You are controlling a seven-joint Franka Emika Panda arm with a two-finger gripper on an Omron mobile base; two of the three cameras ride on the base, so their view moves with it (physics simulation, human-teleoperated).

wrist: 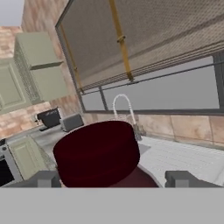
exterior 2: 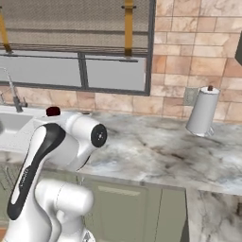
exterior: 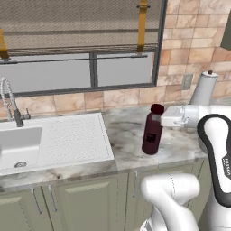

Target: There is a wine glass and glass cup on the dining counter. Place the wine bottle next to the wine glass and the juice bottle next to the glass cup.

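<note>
Dark red juice bottle (exterior: 153,129) stands upright on the marble worktop (exterior: 131,131).

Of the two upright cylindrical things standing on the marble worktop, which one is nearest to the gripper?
The juice bottle: dark red with a wide red cap, standing right of the sink, its cap between the gripper fingertips. The white paper towel roll stands farther off, by the wall.

Juice bottle (exterior: 152,131) dark red; worktop (exterior: 126,131) veined grey-white marble; sink (exterior: 54,140) white

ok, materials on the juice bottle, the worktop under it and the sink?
Juice bottle: dark red, slightly glossy body and cap; plastic or glass, can't tell.
Worktop: grey-brown veined marble look, polished.
Sink: plain matte white with a ribbed drainboard; ceramic or composite, not steel.
</note>
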